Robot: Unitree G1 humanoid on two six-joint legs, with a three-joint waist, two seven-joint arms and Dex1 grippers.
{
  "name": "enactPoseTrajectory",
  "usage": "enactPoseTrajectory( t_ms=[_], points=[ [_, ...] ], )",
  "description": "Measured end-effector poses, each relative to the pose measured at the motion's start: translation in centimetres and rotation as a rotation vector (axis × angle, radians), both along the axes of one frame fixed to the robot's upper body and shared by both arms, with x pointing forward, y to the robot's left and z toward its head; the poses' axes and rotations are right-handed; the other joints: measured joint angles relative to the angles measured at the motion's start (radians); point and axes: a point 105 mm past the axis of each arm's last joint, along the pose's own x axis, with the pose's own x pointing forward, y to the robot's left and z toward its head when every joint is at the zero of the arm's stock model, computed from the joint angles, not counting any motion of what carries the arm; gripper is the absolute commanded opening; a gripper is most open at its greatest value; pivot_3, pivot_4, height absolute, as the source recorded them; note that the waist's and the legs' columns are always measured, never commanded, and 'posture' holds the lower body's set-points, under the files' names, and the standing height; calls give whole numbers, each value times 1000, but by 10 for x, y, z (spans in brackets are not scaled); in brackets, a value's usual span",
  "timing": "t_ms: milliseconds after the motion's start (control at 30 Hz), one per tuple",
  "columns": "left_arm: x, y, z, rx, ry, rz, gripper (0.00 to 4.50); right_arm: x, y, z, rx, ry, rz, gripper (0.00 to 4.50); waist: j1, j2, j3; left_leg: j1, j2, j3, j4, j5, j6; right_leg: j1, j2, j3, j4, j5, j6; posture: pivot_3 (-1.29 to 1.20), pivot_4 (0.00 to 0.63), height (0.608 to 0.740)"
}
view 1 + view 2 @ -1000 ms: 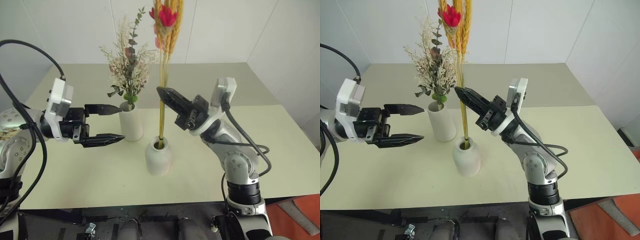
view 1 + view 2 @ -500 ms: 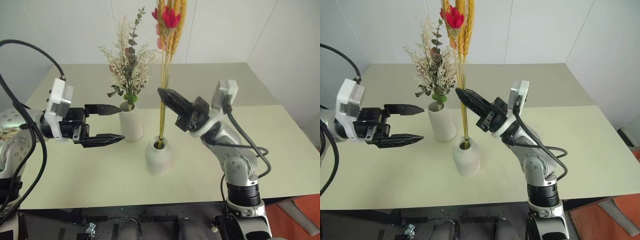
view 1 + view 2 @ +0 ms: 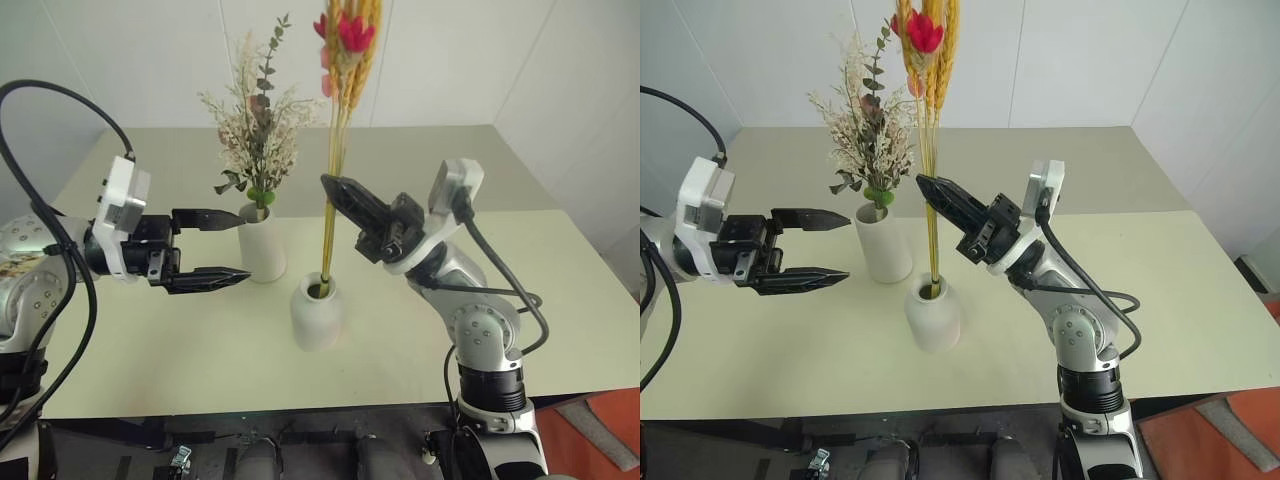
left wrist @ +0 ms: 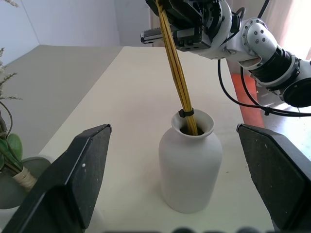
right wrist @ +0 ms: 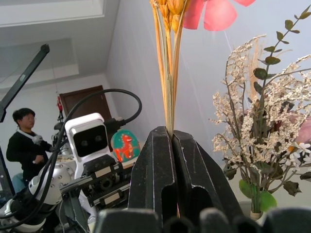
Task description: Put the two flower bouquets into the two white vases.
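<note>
Head views: The left hand (image 3: 215, 247) is level above the worktop (image 3: 420, 330), fingers spread wide, holding nothing. It is just beside the tall vase (image 3: 262, 243), on the robot's left, without touching it. The tall vase carries the bushy bunch (image 3: 255, 135), upright. The right hand (image 3: 334, 189) has its fingers pressed together on the stalks of the wheat bunch (image 3: 340, 110), partway up. The stalk ends sit in the mouth of the round vase (image 3: 317, 311), and the bunch leans slightly toward the robot's right at the top. The round vase stands nearer the robot than the tall vase, just beside it, between the two hands.

Left wrist view: The two fingers (image 4: 73, 182) stand far apart with the round vase (image 4: 189, 162) between them, farther off; neither touches it. The wheat stalks (image 4: 176, 73), bound by a tie at the vase mouth, rise to the right hand (image 4: 163, 5). The tall vase rim (image 4: 22, 182) shows at the edge.

Right wrist view: The fingers (image 5: 153, 170) are shut together, gripping the wheat stalks (image 5: 168, 82), which emerge at the tips. The bushy bunch (image 5: 265, 121) stands beyond. A person (image 5: 22, 145) is in the background.
</note>
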Motion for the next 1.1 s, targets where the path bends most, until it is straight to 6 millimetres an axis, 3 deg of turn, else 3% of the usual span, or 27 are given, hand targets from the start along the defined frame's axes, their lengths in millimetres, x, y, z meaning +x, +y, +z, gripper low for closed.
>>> enactPoseTrajectory(
  t_ms=[400, 633, 900, 1100],
  points=[
    [0, 0, -1, 0, 2, 1, 4500, 2, 9, -12, -46, 14, 23, 54, 0, 0, 0, 0, 0, 0, 0, 0, 0, 0, 0, 0, 0, 0, 0, 0, 150, 740],
    [0, 0, -1, 0, 2, 1, 4500, 3, 5, -28, -115, 26, 3, 1971, 2, 0, 0, 0, 0, 0, 0, 0, 0, 0, 0, 0, 0, 0, 0, 0, 150, 740],
    [1, -1, 0, 5, -2, 1, 4500, 1, -30, -37, -210, -3, -63, 4494, 7, 0, 0, 0, 0, 0, 0, 0, 0, 0, 0, 0, 0, 0, 0, 0, 150, 740],
    [2, -3, 0, -4, -6, -5, 4500, -4, -70, -44, -375, -27, -99, 4494, 12, 0, 0, 0, 0, 0, 0, 0, 0, 0, 0, 0, -1, 0, 0, 0, 150, 740]
  ],
)
